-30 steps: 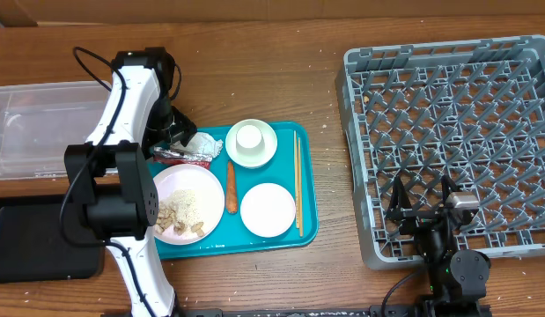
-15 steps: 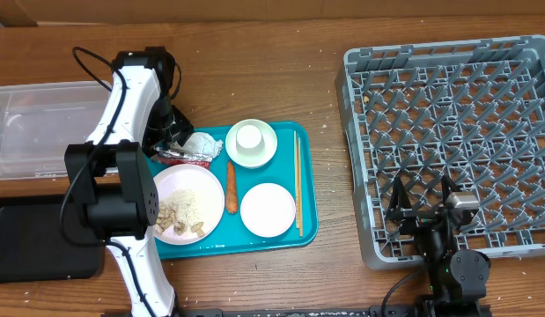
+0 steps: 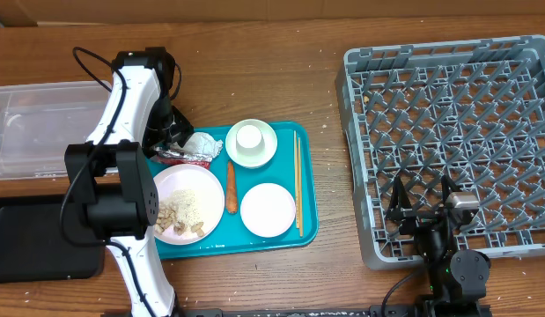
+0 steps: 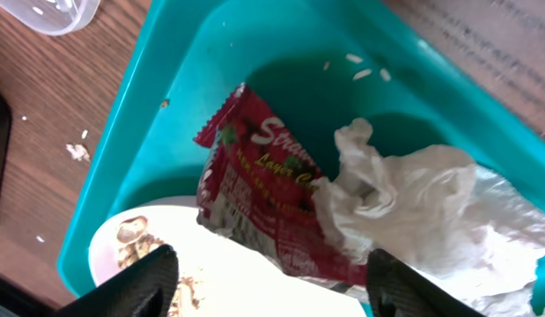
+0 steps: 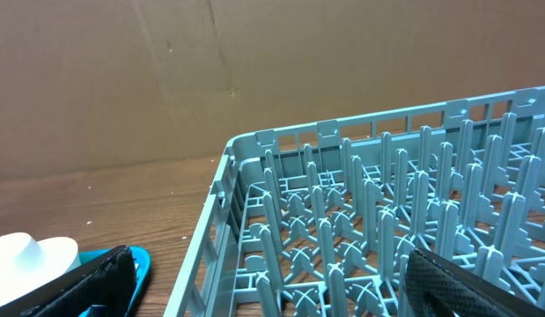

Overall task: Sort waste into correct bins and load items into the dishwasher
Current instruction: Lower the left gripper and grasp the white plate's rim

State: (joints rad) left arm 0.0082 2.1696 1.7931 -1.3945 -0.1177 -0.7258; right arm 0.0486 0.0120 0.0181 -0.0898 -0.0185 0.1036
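Observation:
The crumpled white napkin (image 3: 202, 143) (image 4: 413, 202) and the red shiny wrapper (image 3: 182, 157) (image 4: 263, 194) lie together at the back left of the teal tray (image 3: 307, 231). My left gripper (image 3: 171, 134) (image 4: 272, 277) hovers just over them. It is open, its fingers straddling the wrapper's lower end and the rim of the large plate (image 3: 188, 202), which holds rice-like scraps. The orange carrot (image 3: 231, 187) lies beside that plate. A small bowl with a cup in it (image 3: 251, 143) and a smaller plate (image 3: 268, 210) also sit on the tray. My right gripper (image 3: 422, 210) (image 5: 272, 286) stands open over the front left corner of the grey dish rack (image 3: 457, 141) (image 5: 342, 220).
The clear tub (image 3: 43, 128) stands at the far left, and the black tray (image 3: 25, 238) lies in front of it. Chopsticks (image 3: 298, 180) lie along the teal tray's right side. Bare wooden table separates the tray from the rack.

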